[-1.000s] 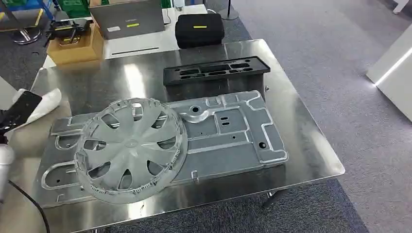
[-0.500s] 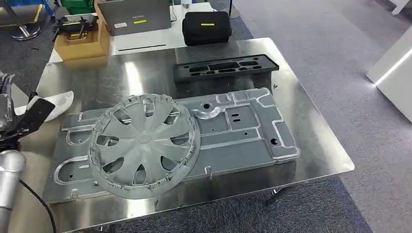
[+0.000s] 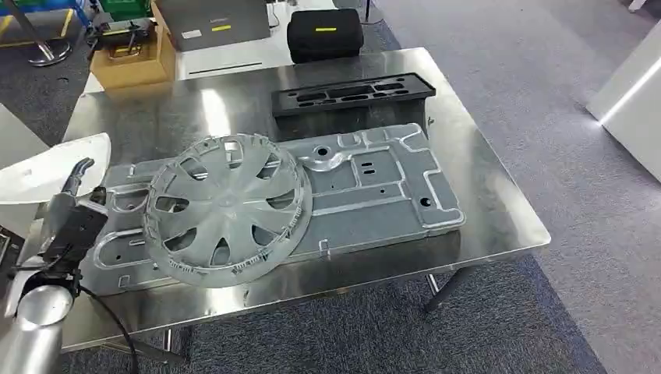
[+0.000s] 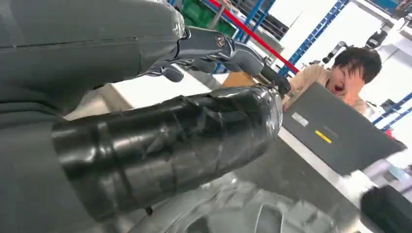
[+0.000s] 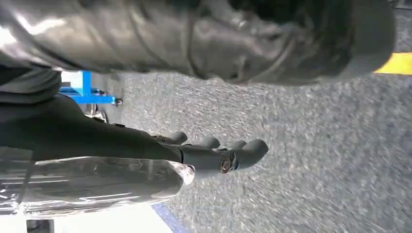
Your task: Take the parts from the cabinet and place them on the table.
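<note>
A white curved plastic part [image 3: 43,175] hangs over the table's left edge, and my left hand [image 3: 70,222] grips it from below, one finger hooked over its rim. In the left wrist view the white part [image 4: 141,92] shows between the dark fingers [image 4: 218,48] and the thumb. On the steel table [image 3: 491,210] lies a large silver stamped plate [image 3: 374,187] with a grey hubcap [image 3: 226,210] resting on its left half. A black moulded tray [image 3: 351,93] lies behind them. My right hand [image 5: 214,153] hangs over grey carpet, fingers stretched out and holding nothing.
Behind the table stand a cardboard box [image 3: 132,58], a grey laptop [image 3: 218,19] and a black case [image 3: 323,35]. A person [image 4: 350,73] sits behind the laptop. Grey carpet runs along the table's right and front, with a white unit [image 3: 631,93] at the far right.
The camera has shifted a little. My left arm has risen further into view, and the hand with the white part now sits closer to the plate's left end.
</note>
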`<state>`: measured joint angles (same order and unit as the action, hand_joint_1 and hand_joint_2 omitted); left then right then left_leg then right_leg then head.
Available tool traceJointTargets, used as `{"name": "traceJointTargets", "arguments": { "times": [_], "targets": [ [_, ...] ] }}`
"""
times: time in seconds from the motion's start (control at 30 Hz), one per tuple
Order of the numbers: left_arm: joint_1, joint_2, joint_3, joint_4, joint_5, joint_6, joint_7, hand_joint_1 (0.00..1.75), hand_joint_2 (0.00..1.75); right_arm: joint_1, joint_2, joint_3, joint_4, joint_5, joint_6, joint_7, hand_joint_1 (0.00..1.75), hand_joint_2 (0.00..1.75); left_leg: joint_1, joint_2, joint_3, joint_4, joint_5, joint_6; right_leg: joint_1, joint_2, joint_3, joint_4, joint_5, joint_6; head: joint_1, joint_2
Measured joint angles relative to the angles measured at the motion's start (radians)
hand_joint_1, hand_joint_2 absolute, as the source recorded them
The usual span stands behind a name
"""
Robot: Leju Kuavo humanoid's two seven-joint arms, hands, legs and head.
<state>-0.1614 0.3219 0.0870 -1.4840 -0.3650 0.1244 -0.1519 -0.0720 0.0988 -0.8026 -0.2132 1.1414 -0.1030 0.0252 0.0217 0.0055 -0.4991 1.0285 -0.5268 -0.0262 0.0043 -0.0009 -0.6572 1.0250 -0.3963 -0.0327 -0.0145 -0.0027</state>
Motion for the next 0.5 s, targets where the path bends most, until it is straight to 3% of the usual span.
{"name": "traceJointTargets", "arguments": {
  "times": [0.03, 0.07, 0.17, 0.2, 0.27, 0.3, 0.33, 0.37, 0.4, 0.43, 0.47, 0.5],
  "targets": [
    [0.015, -0.008, -0.001, -0.015, 0.007, 0.0, -0.007, 0.0, 0.0, 0.0, -0.001, -0.001, 0.0, 0.0, -0.003, -0.001, 0.0, 0.0, -0.006, 0.0, 0.008, -0.025, -0.022, 0.01, 0.001, -0.001, -0.005, 0.006, 0.005, 0.007, -0.001, 0.0],
    [0.036, -0.014, -0.002, -0.03, 0.011, 0.003, -0.014, 0.0, 0.0, 0.004, -0.001, -0.002, 0.0, -0.001, -0.005, -0.002, 0.0, 0.0, -0.011, -0.004, 0.004, -0.032, 0.001, 0.02, 0.002, -0.001, -0.005, 0.012, 0.007, 0.01, 0.002, 0.0],
    [0.074, -0.035, -0.004, -0.052, 0.017, 0.006, -0.021, 0.0, 0.0, 0.008, -0.001, -0.01, 0.0, -0.001, -0.01, -0.004, 0.0, 0.0, -0.018, -0.004, -0.004, -0.022, 0.016, 0.039, 0.001, 0.0, -0.005, 0.004, 0.027, 0.033, 0.0, 0.0],
    [0.081, -0.04, -0.004, -0.058, 0.017, 0.006, -0.021, 0.0, 0.0, 0.011, -0.001, -0.012, 0.0, -0.001, -0.011, -0.004, 0.0, 0.0, -0.009, 0.002, -0.013, -0.028, 0.031, 0.05, -0.004, 0.001, -0.012, 0.012, 0.019, 0.039, 0.002, 0.0],
    [0.085, -0.045, -0.004, -0.072, 0.017, 0.007, -0.021, 0.0, 0.0, 0.011, -0.002, -0.014, 0.0, -0.001, -0.012, -0.005, 0.0, 0.0, -0.01, 0.004, -0.033, -0.028, 0.052, 0.068, -0.007, 0.003, -0.043, 0.095, -0.096, 0.045, 0.002, 0.0],
    [0.088, -0.049, -0.004, -0.075, 0.017, 0.007, -0.021, 0.0, 0.0, 0.011, -0.002, -0.014, 0.0, -0.001, -0.012, -0.005, 0.0, 0.0, -0.011, 0.005, -0.046, -0.027, 0.062, 0.07, -0.009, 0.003, -0.062, 0.166, -0.155, 0.048, 0.001, 0.0],
    [0.091, -0.052, -0.004, -0.078, 0.018, 0.007, -0.021, 0.0, 0.0, 0.012, -0.002, -0.014, 0.0, -0.001, -0.012, -0.005, 0.0, 0.0, -0.012, 0.004, -0.062, -0.026, 0.073, 0.07, -0.011, 0.003, -0.078, 0.242, -0.201, 0.051, 0.001, 0.0],
    [0.098, -0.055, -0.004, -0.08, 0.024, 0.007, -0.021, 0.0, 0.0, 0.012, -0.001, -0.014, 0.0, -0.001, -0.012, -0.005, 0.0, 0.0, -0.013, 0.004, -0.079, -0.025, 0.085, 0.068, -0.012, 0.003, -0.083, 0.3, -0.217, 0.054, 0.001, 0.0],
    [0.108, -0.06, -0.004, -0.085, 0.038, 0.007, -0.026, 0.0, 0.0, 0.012, -0.001, -0.014, 0.0, -0.001, -0.013, -0.005, 0.0, 0.0, -0.013, 0.004, -0.093, -0.024, 0.095, 0.065, -0.013, 0.003, -0.07, 0.314, -0.202, 0.055, 0.001, 0.0],
    [0.121, -0.067, -0.004, -0.09, 0.053, 0.005, -0.033, 0.0, 0.0, 0.011, -0.001, -0.014, 0.0, -0.001, -0.014, -0.004, 0.0, 0.0, -0.013, 0.005, -0.106, -0.023, 0.103, 0.063, -0.015, 0.003, -0.04, 0.293, -0.175, 0.056, 0.0, 0.0],
    [0.141, -0.078, -0.004, -0.1, 0.083, -0.004, -0.047, 0.0, 0.0, 0.011, -0.001, -0.014, 0.0, -0.001, -0.017, -0.004, 0.0, 0.0, -0.013, 0.005, -0.12, -0.021, 0.113, 0.059, -0.017, 0.003, 0.014, 0.232, -0.138, 0.055, 0.0, 0.0],
    [0.163, -0.091, -0.004, -0.11, 0.132, -0.026, -0.06, 0.0, 0.0, 0.011, -0.002, -0.014, 0.0, -0.001, -0.018, -0.004, 0.0, 0.0, -0.013, 0.005, -0.132, -0.019, 0.121, 0.056, -0.019, 0.003, 0.082, 0.147, -0.119, 0.053, 0.001, 0.0]
  ]
}}
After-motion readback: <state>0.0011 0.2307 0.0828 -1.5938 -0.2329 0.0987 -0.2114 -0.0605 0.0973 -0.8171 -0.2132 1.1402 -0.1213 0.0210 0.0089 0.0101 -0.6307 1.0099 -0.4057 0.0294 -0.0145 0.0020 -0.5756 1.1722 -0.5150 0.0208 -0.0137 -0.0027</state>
